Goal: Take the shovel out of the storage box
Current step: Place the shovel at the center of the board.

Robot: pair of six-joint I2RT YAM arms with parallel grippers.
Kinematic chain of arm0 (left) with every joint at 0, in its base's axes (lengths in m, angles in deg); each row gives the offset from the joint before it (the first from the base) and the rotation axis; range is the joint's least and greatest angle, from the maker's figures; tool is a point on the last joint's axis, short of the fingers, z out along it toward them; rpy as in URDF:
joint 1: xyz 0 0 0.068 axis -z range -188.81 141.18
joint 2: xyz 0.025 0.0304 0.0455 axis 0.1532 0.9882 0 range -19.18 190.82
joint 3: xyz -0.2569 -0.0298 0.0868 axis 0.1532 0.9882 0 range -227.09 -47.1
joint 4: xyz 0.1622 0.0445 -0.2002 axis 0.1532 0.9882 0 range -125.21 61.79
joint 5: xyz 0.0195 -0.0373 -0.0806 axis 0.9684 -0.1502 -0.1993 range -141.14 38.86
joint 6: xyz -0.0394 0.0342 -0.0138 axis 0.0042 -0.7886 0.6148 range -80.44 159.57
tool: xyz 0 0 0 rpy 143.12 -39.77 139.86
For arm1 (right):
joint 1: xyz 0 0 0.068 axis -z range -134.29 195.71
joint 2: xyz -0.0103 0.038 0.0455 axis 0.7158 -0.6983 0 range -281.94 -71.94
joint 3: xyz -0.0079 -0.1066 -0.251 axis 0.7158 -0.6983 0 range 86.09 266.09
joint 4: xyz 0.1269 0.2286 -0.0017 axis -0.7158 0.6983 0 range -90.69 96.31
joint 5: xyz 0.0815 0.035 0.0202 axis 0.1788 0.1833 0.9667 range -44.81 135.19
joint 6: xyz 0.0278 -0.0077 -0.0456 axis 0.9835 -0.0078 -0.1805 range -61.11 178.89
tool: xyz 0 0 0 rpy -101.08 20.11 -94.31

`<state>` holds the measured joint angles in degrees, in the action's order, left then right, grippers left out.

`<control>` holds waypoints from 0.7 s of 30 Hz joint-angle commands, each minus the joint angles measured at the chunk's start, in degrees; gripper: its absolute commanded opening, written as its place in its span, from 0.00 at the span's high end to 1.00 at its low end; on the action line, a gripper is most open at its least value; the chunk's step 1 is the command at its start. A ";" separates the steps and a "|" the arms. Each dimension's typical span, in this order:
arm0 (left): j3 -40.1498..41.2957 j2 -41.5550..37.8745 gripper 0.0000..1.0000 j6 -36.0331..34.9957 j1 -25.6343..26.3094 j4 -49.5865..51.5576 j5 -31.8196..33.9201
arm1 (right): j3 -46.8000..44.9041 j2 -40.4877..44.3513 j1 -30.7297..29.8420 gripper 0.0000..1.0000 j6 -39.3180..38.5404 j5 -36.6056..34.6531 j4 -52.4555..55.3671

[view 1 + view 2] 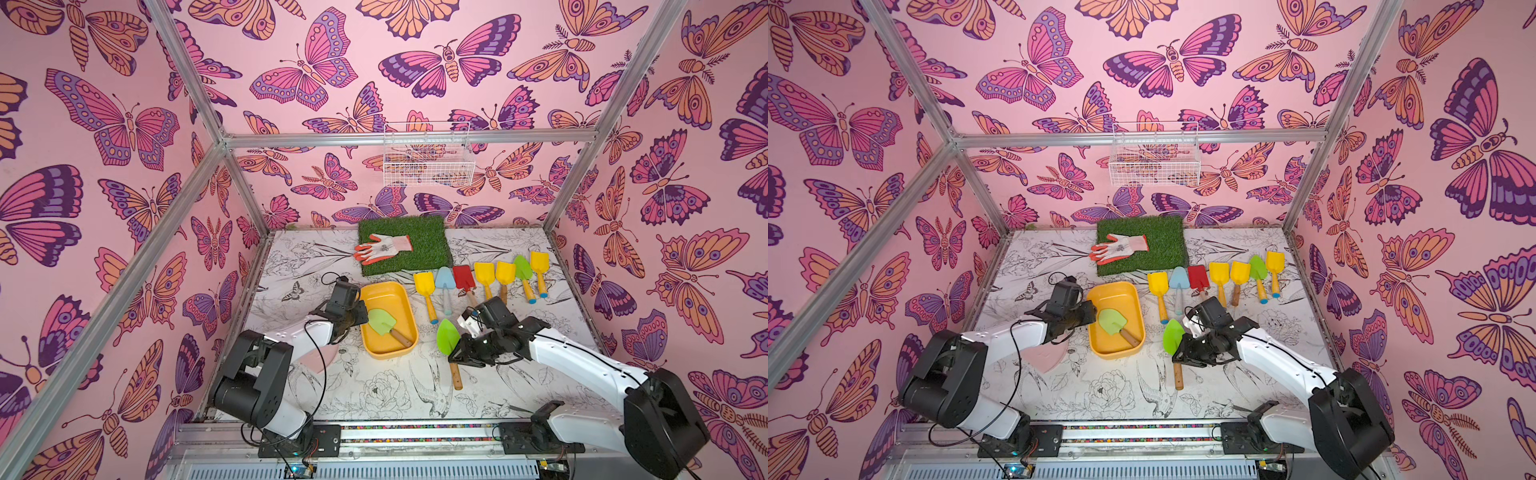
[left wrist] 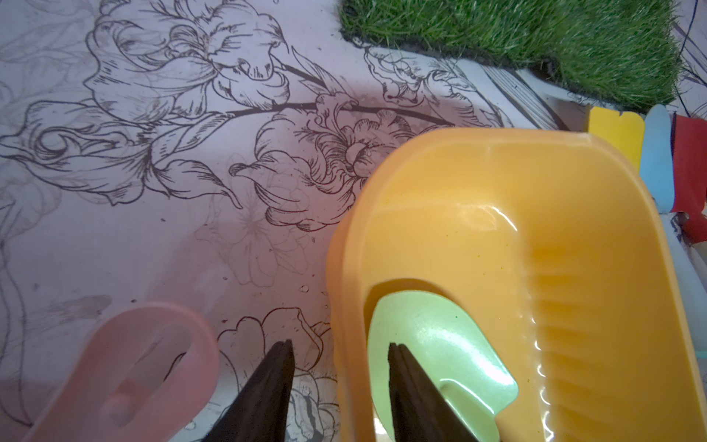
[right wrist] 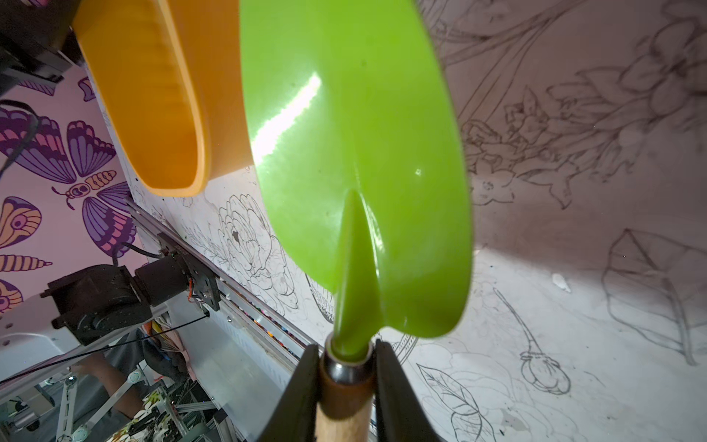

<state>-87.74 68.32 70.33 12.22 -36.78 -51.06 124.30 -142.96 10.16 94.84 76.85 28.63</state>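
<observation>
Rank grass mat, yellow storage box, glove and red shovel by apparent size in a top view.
1. grass mat
2. storage box: not far behind the mat, and nearer the camera, so unsure
3. glove
4. red shovel

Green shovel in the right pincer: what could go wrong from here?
1. The green shovel is pinched by the right pincer only at its round handle, so it might twist or slip.
2. Its blade is close to the storage box; a swing could knock it, as the left pincer only straddles its wall.
3. That pincer's inner finger sits over the pale green shovel lying inside and could drag it.
</observation>
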 commanded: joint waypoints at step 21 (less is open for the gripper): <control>0.30 0.87 0.54 0.47 0.32 -0.48 -0.70 | -2.36 -12.29 -1.90 0.78 6.94 0.54 -13.55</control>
<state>-87.74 68.39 70.66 12.22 -36.86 -51.59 121.16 -154.44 8.54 101.59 77.03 15.08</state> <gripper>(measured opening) 0.465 0.265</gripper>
